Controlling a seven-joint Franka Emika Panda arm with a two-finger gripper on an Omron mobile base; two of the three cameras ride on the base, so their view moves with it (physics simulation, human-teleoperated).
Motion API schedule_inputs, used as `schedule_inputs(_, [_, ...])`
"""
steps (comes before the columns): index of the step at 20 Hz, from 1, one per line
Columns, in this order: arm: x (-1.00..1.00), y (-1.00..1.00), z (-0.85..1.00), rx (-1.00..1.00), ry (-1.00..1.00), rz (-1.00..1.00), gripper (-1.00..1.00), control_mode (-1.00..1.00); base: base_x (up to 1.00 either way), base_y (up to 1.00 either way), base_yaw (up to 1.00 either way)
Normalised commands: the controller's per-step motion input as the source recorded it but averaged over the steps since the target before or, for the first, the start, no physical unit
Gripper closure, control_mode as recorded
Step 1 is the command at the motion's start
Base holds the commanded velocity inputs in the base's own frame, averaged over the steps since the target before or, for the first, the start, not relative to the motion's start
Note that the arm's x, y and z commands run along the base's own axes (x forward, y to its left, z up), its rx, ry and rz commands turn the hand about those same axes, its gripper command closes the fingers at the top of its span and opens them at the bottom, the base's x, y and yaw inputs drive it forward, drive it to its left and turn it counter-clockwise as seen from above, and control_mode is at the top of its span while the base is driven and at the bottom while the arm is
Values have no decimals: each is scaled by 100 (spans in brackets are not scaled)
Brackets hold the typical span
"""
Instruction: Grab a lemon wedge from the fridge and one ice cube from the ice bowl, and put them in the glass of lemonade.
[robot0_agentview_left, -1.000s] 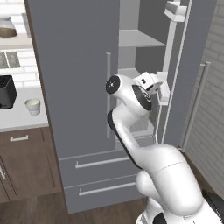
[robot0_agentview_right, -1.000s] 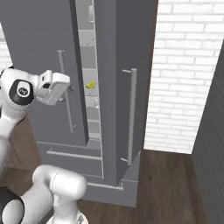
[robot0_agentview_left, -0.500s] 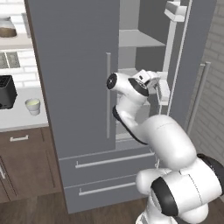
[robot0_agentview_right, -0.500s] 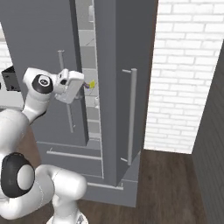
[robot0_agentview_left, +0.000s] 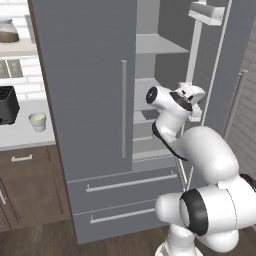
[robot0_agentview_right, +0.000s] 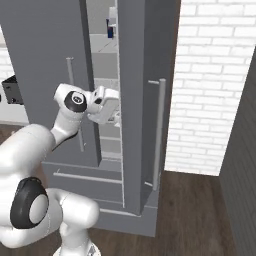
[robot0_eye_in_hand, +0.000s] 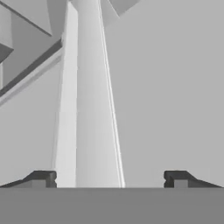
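The tall grey fridge (robot0_agentview_left: 90, 75) stands with its left door closed and its right door (robot0_agentview_left: 235, 55) swung open. My gripper (robot0_agentview_left: 194, 95) reaches into the opening at middle-shelf height, also seen in the right base view (robot0_agentview_right: 113, 107). In the hand view the gripper (robot0_eye_in_hand: 110, 179) is open, its dark fingertips (robot0_eye_in_hand: 43, 178) far apart with nothing between them, facing a pale upright post and grey fridge walls. The lemon wedge is hidden behind my hand. The glass of lemonade (robot0_agentview_left: 37, 120) sits on the white counter left of the fridge. The ice cube and ice bowl are out of view.
A black toaster (robot0_agentview_left: 7, 105) stands beside the glass, and a lidded jar (robot0_agentview_left: 8, 31) sits on a shelf above. Brown cabinets (robot0_agentview_left: 27, 185) lie under the counter. The open door (robot0_agentview_right: 145, 100) and a white brick wall (robot0_agentview_right: 215, 85) close in the right side.
The arm has stretched forward and the hand has gone deeper into the fridge opening, now covering the yellow wedge that showed on the shelf earlier. The jaws stay wide.
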Motion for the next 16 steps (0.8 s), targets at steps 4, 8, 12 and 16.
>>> schedule_inputs(4, [0, -100, -20, 0, 0, -8, -100, -100, 0, 0, 0])
schedule_inputs(8, [0, -100, -21, 0, 0, -8, -100, -100, 0, 0, 0])
schedule_inputs(12, [-9, -63, -2, 0, 0, -2, -100, -100, 0, 0, 0])
schedule_inputs(16, [-46, 25, 9, 1, -9, 3, -100, -100, 0, 0, 0])
